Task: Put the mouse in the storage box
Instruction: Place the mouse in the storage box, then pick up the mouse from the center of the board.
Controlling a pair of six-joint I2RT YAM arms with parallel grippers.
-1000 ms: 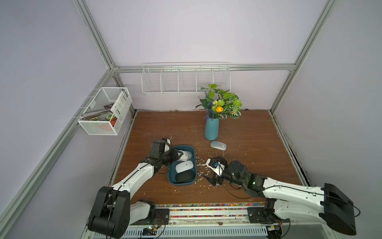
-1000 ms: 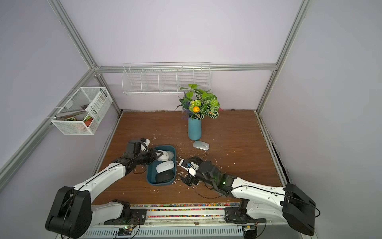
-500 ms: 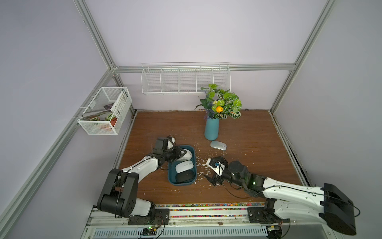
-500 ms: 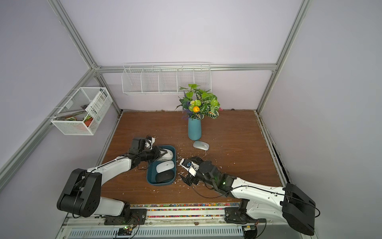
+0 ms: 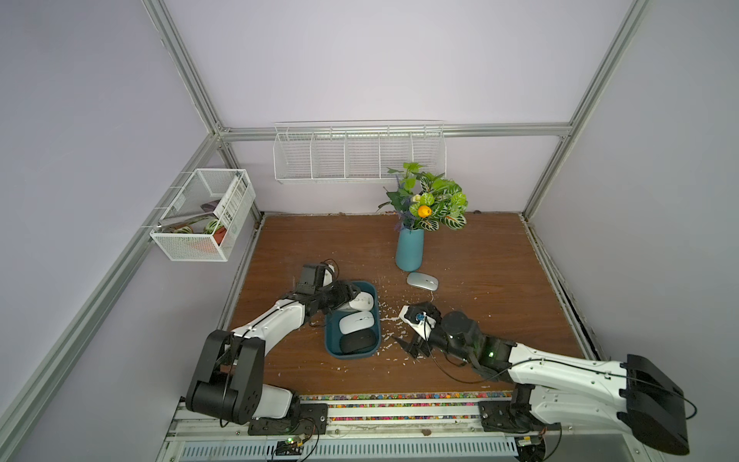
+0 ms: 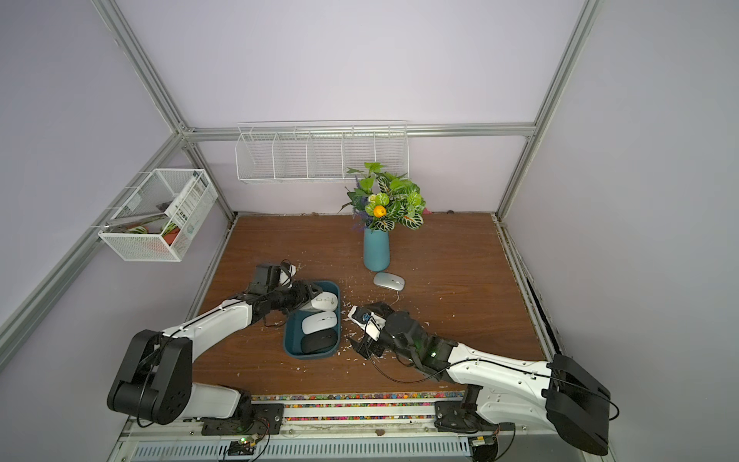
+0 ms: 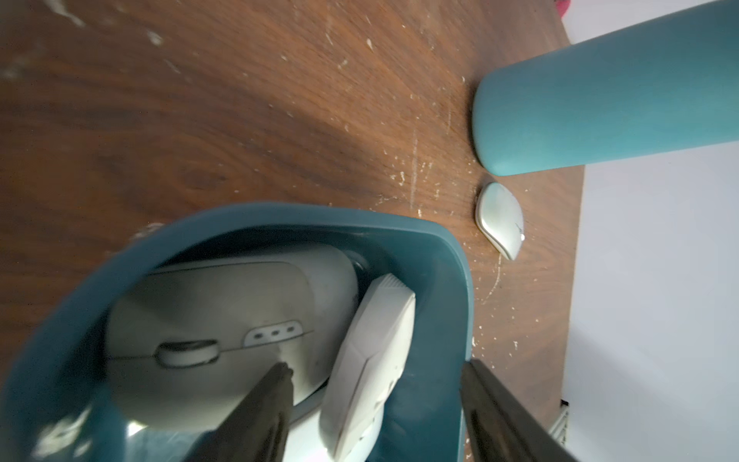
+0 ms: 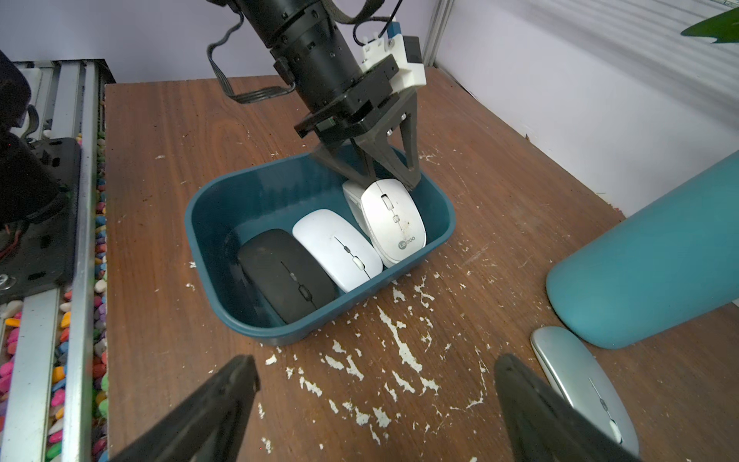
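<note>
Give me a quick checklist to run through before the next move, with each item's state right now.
1. Left pincer open: ok, jaws apart above the logo mouse.
2. Logo mouse inside the storage box: ok.
3. Logo mouse lying flat: cannot tell; a white object sits beside it.
4. Right pincer open and empty: ok.
5. All mice boxed: not ok; the silver mouse lies on the table beside the vase.
6. Space left beside the black mouse and white mouse: cannot tell.
</note>
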